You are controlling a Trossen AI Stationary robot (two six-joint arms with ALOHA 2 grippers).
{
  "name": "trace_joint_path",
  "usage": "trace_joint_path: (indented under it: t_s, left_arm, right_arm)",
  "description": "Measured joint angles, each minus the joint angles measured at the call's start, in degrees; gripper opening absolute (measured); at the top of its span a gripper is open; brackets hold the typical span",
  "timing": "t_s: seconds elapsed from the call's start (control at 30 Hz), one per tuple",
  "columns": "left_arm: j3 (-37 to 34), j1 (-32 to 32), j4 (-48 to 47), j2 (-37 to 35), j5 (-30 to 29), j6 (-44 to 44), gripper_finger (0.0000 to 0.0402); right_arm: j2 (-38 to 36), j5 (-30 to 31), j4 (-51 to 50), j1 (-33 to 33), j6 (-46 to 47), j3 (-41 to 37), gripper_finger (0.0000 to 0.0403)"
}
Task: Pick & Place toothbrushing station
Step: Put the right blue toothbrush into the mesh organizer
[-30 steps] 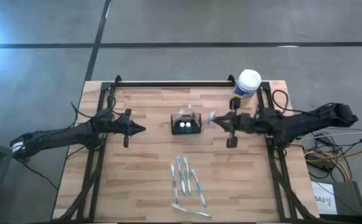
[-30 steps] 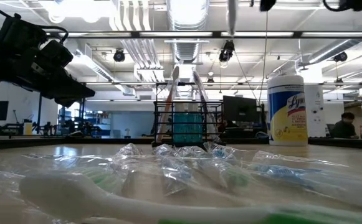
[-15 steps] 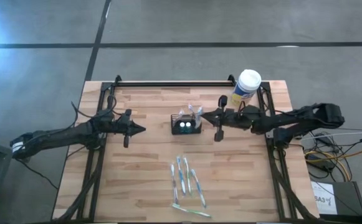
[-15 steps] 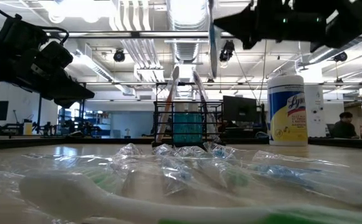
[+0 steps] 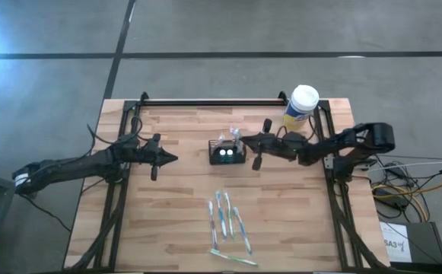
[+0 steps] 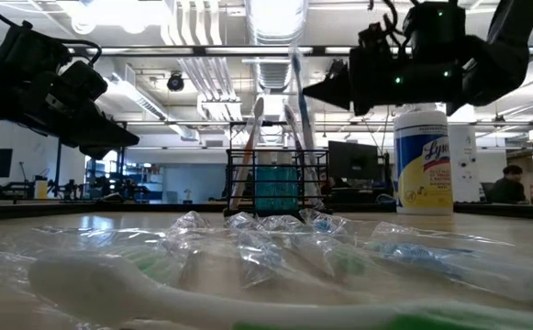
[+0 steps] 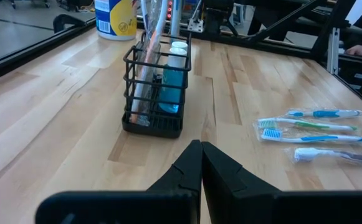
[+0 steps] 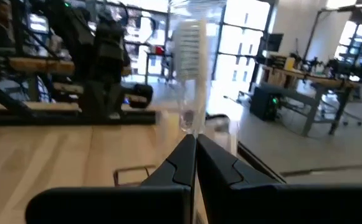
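**Brush upright, in the caddy's right end**

The right gripper [image 5: 240, 138] has its jaws clamped on a toothbrush [image 8: 190, 56] — long axis vertical, bristles up — its lower end in the right end of the black caddy [image 5: 227, 152], mid-counter toward the far edge. The left gripper [image 5: 173, 158], jaws together, waits farther off.

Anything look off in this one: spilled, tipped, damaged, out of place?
Nothing stands out. The black caddy stands upright mid-table with its contents in it. The wrapped toothbrushes lie loosely grouped, not spilled. The right gripper, beside the caddy, holds a wrapped toothbrush upright. The left gripper waits shut.
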Motion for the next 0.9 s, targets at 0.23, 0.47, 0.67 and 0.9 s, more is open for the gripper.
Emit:
trace_joint_path:
  t_s: [0.23,0.47,0.67,0.9]
  left_arm:
    - [-0.02,0.00,-0.17,0.00,0.00,0.04,0.0010]
    - [-0.03,-0.01,-0.32,0.00,0.00,0.00,0.0010]
    - [-0.02,0.00,-0.33,0.00,0.00,-0.01,0.0010]
    - [-0.02,-0.01,-0.26,0.01,-0.02,-0.04,0.0010]
  right_arm:
    - [5.12,1.83,3.82,0.08,0.33,-0.29,0.0008]
    - [11.63,3.08,11.30,0.10,1.52,-1.31,0.0008]
    - [17.84,3.27,18.53,0.49,1.96,-1.49,0.0008]
    - [23.23,3.36,22.86,0.61,1.53,-1.40,0.0008]
